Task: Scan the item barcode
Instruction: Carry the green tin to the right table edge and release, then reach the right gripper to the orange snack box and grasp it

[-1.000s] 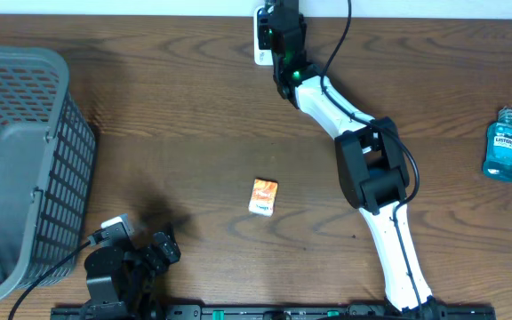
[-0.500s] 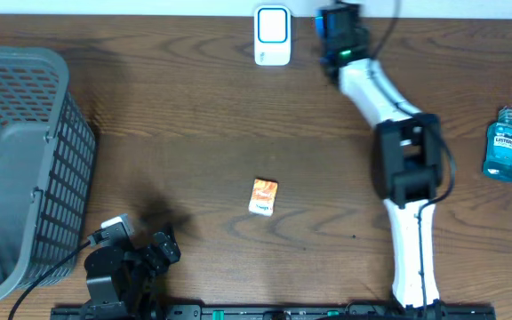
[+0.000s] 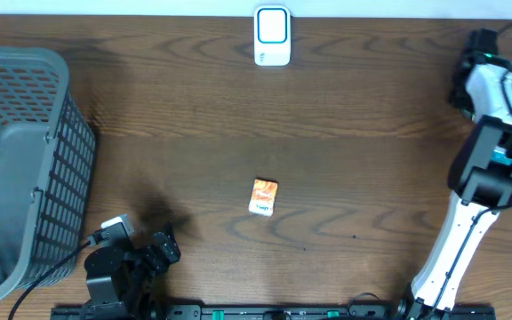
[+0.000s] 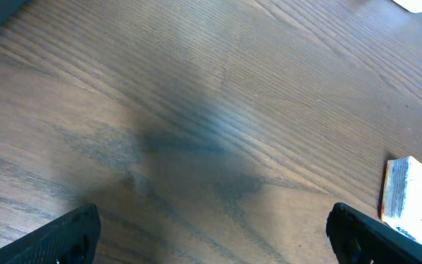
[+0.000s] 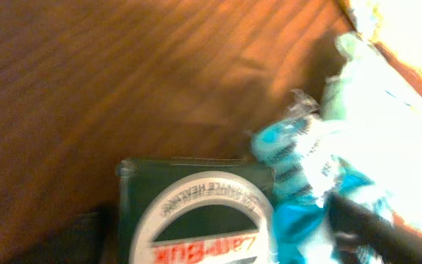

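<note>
The white barcode scanner (image 3: 272,36) with a blue face stands at the table's back edge. A small orange item box (image 3: 263,196) lies mid-table, and its end shows at the right edge of the left wrist view (image 4: 412,202). My left gripper (image 3: 163,247) rests low at the front left, open (image 4: 215,242) over bare wood. My right gripper (image 3: 471,69) is stretched to the far right. It stands open (image 5: 226,238) over a dark green packet (image 5: 134,202) with a round white label. Its fingers (image 5: 376,231) sit clear of the packet's sides.
A grey mesh basket (image 3: 25,160) fills the left side. A teal mouthwash bottle and a white wrapped packet (image 5: 321,147) lie crowded beside the green packet, blurred by motion. The right arm (image 3: 492,169) covers the goods at the table's right edge.
The right arm swept from the scanner at the back across to the far right edge, and its jaws spread wider. The left arm and the orange box stayed put.
</note>
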{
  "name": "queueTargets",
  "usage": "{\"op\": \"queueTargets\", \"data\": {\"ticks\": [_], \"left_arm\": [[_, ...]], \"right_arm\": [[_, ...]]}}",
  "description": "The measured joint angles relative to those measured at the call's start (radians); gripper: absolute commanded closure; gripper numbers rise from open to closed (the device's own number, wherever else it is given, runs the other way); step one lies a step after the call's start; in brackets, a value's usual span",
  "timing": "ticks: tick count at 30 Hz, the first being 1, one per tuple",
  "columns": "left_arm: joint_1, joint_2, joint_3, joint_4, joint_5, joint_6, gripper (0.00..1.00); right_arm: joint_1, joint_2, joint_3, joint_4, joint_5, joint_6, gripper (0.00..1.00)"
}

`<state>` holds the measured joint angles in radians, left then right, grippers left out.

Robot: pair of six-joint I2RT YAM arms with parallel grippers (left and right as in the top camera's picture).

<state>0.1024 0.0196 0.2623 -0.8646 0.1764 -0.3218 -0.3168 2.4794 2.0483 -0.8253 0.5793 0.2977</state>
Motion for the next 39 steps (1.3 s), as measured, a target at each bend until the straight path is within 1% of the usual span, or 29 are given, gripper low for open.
{"op": "queueTargets", "data": {"ticks": [4,7,9,12,15,19,22,24,26,29,30,33,34,35,38,39], "left_arm": [[0.0,0.0,0.0,0.0,0.0,0.0,0.02],[0.0,0.0,0.0,0.0,0.0,0.0,0.02],[0.0,0.0,0.0,0.0,0.0,0.0,0.02],[0.0,0.0,0.0,0.0,0.0,0.0,0.02],[0.0,0.0,0.0,0.0,0.0,0.0,0.02],[0.0,0.0,0.0,0.0,0.0,0.0,0.02],[0.0,0.0,0.0,0.0,0.0,0.0,0.02],[0.0,0.0,0.0,0.0,0.0,0.0,0.02],[0.0,0.0,0.0,0.0,0.0,0.0,0.02],[0.0,0.0,0.0,0.0,0.0,0.0,0.02],[0.0,0.0,0.0,0.0,0.0,0.0,0.02],[0.0,0.0,0.0,0.0,0.0,0.0,0.02],[0.0,0.0,0.0,0.0,0.0,0.0,0.02],[0.0,0.0,0.0,0.0,0.0,0.0,0.02],[0.0,0.0,0.0,0.0,0.0,0.0,0.02],[0.0,0.0,0.0,0.0,0.0,0.0,0.02]], "right_arm": [[-0.042,-0.056,0.002,-0.047,-0.145,0.005,0.01],[-0.026,-0.129,0.002,-0.051,-0.252,0.006,0.01],[0.0,-0.221,0.002,-0.072,-0.336,0.006,0.01],[0.056,-0.384,0.002,-0.114,-0.452,0.006,0.01],[0.142,-0.55,0.016,-0.188,-0.564,0.023,0.01],[0.288,-0.679,0.034,-0.333,-0.678,0.059,0.01],[0.397,-0.692,0.034,-0.441,-0.743,0.08,0.01],[0.491,-0.667,0.02,-0.51,-0.775,0.085,0.01],[0.556,-0.65,-0.002,-0.529,-0.786,0.069,0.05],[0.691,-0.626,-0.093,-0.522,-0.796,0.027,0.07],[0.739,-0.62,-0.135,-0.51,-0.801,0.016,0.09],[0.828,-0.616,-0.273,-0.444,-0.816,-0.005,0.2],[0.845,-0.616,-0.326,-0.421,-0.821,-0.013,0.2],[0.855,-0.616,-0.379,-0.385,-0.83,-0.029,0.17],[0.861,-0.613,-0.504,-0.3,-0.861,-0.119,0.03],[0.859,-0.613,-0.538,-0.273,-0.878,-0.167,0.01]]}}
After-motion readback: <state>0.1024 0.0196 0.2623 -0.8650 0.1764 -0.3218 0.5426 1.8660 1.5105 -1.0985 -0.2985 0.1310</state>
